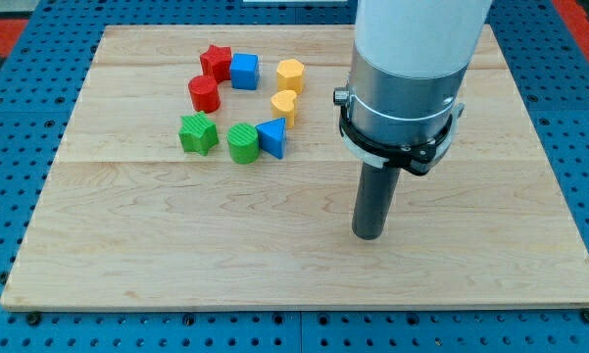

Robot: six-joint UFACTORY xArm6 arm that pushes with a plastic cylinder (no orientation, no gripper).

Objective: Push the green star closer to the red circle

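Note:
The green star [198,134] lies on the wooden board at the upper left, just below the red circle [205,94], with a small gap between them. My tip [369,236] rests on the board well to the right of and below the green star, apart from every block.
A red star [216,62] and a blue cube [244,71] sit above the red circle. A green circle [243,143] and a blue triangle [272,137] lie right of the green star. A yellow hexagon [290,75] and a yellow heart [285,105] lie further right.

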